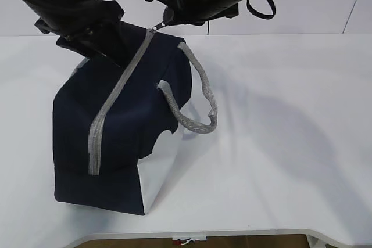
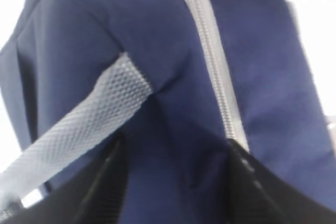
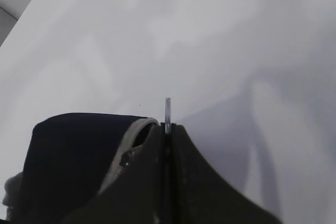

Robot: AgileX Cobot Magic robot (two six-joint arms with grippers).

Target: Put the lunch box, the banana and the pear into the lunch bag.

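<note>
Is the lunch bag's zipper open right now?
No, in the exterior view the grey zipper runs shut along the top of the lunch bag; the right gripper pinches its pull.
</note>
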